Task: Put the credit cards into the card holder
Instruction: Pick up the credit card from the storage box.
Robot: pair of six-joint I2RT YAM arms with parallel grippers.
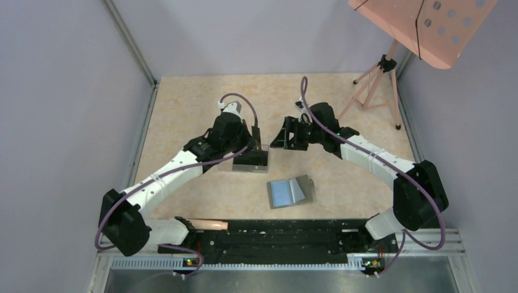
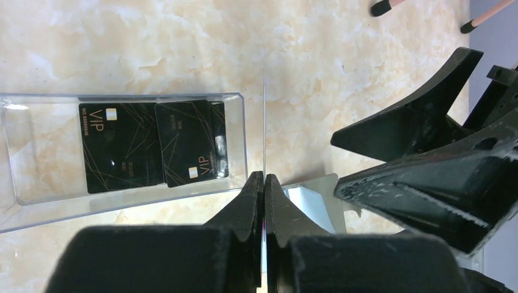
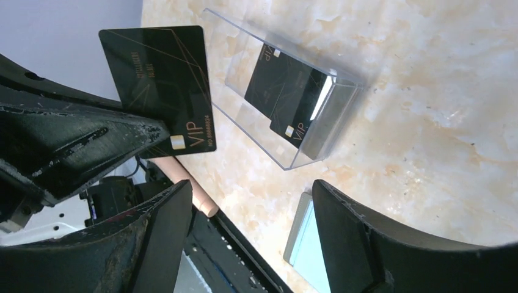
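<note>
The left hand (image 2: 264, 182) is clenched on one black credit card (image 3: 162, 85), pinching it by a lower corner so that the card stands on edge above the bench (image 1: 183, 110). In the left wrist view this card shows only as a thin line running up from the closed fingertips. In the right wrist view its face is plain: black with fine gold lines, a small chip and the letters VIP along one edge.

The right hand (image 3: 250, 189) is released, its two fingers spread wide with nothing between them. It sits just beside the left hand, the two facing each other over the middle of the bench, and the held card is off to the side of its fingers, not between them.

A clear plastic box (image 1: 250, 160) lies on the bench just below the left hand in the overhead view. Inside it lie more black cards (image 2: 119, 146), at least two, flat and overlapping one another.

The gray wallet (image 1: 290, 192) lies open on the bench nearer the arm bases, apart from the box, its blue-gray inside facing up. No card is on it or in it as far as the views show. A tripod with pink legs (image 1: 379, 79) stands at the far right corner.
</note>
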